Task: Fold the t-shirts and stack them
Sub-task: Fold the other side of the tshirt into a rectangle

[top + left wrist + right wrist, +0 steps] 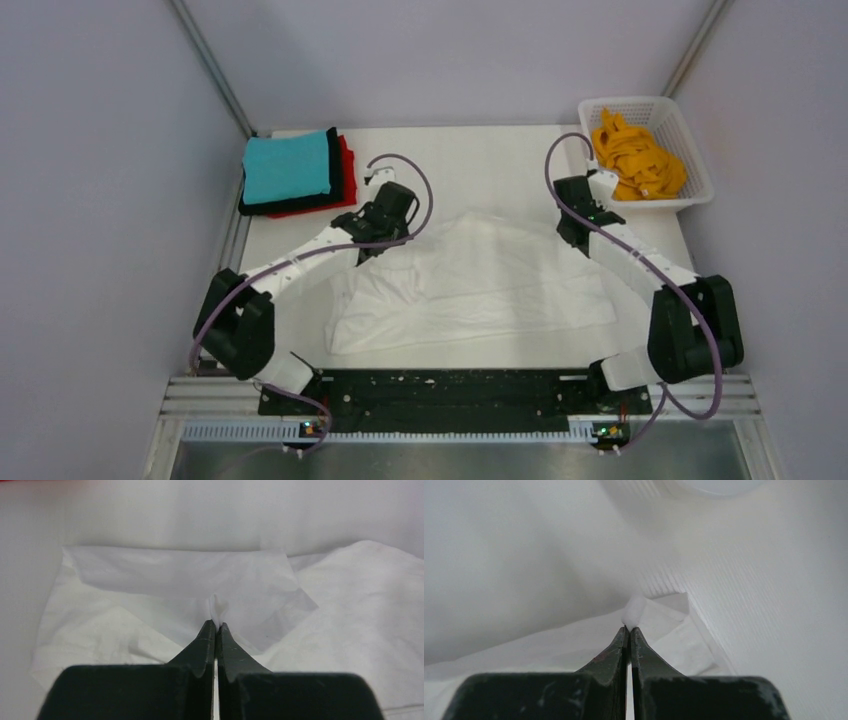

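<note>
The white t-shirt (470, 285) lies thin and rumpled at the centre of the table (480, 160). Its upper corners are pinched by the left gripper (216, 626) and the right gripper (629, 628), each with its fingers clamped on a tuft of cloth. A strip of tabletop runs above its upper edge, between the teal t-shirt (286, 167) at upper left and the basket (632, 101) at upper right.

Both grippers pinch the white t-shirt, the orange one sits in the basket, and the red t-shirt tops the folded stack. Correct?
No: the top external view shows the teal t-shirt on top, the red t-shirt underneath. The rest holds: the left gripper and right gripper pinch the white t-shirt, and the orange t-shirt sits in the basket.
</note>
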You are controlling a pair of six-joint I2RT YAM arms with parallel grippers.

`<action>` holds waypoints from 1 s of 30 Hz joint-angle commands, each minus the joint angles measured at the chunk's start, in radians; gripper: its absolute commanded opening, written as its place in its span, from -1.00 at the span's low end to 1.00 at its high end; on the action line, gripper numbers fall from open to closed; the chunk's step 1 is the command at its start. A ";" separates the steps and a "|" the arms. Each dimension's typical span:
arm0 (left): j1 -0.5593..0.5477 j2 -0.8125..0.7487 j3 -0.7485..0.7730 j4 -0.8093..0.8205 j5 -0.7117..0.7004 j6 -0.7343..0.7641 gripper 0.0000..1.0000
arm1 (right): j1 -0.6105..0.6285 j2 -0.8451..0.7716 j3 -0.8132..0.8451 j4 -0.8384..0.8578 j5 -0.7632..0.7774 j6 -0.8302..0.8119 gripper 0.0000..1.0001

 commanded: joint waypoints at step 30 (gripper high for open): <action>-0.373 -0.537 -0.221 -0.478 -0.212 -0.521 -1.00 | 0.000 -0.230 -0.132 0.036 0.038 -0.122 -1.00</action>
